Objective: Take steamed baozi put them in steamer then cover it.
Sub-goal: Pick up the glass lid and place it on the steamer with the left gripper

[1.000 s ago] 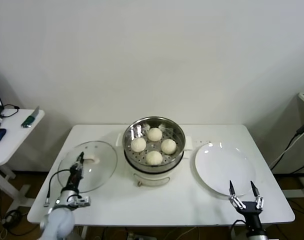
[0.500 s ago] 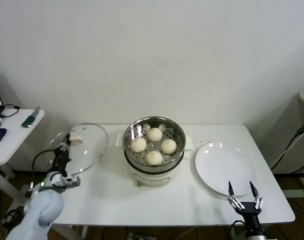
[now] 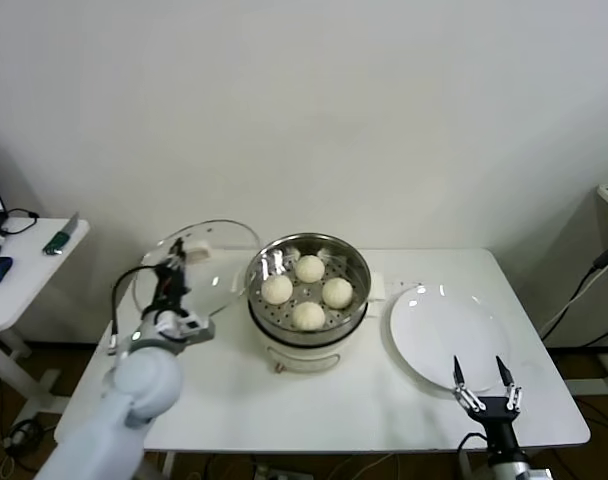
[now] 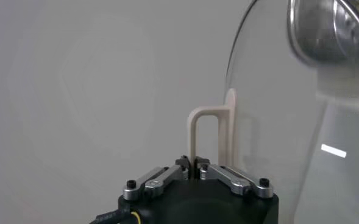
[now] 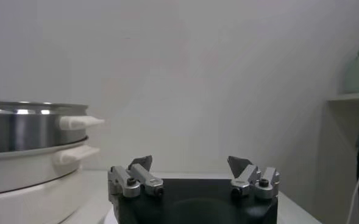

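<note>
Steamed baozi [image 3: 308, 292], four smooth cream-white round buns, sit inside the round shiny steel steamer [image 3: 308, 262] on its white pot base at the middle of the white bench [image 3: 314, 395]. The left gripper [image 3: 173, 283] holds the round glass lid [image 3: 219, 250] tilted in the air just left of the steamer, jaws clamped on its white handle [image 4: 211, 137]. The right gripper [image 3: 483, 388] hangs at the bench's front edge by the flat white plate [image 3: 446, 335], jaws apart.

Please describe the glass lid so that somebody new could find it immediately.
On the white table, look left of the steel steamer holding four buns. The glass lid hangs there tilted, above the table, the left gripper shut on its white handle. Unlike the flat white plate, it is transparent.
</note>
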`<action>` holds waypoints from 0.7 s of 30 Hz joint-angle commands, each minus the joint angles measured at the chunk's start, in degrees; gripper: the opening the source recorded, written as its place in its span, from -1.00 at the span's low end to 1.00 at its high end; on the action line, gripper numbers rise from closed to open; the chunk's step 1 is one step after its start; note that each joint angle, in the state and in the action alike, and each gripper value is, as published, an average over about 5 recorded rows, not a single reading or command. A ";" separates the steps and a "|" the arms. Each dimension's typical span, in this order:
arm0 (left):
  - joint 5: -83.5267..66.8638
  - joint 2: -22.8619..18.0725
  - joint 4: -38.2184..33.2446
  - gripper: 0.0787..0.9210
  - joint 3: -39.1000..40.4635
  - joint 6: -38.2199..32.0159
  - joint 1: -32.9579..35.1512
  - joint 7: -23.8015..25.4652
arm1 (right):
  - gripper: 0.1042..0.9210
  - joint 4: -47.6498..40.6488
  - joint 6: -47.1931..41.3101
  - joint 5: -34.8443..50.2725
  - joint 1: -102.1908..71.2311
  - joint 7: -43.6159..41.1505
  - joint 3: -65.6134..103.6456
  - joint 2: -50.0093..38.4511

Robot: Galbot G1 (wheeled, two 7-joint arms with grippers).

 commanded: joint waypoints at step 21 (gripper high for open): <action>26.62 -27.89 9.15 -0.85 20.49 10.23 -9.66 13.30 | 0.76 -1.02 1.99 2.07 -0.59 -0.14 1.36 -1.09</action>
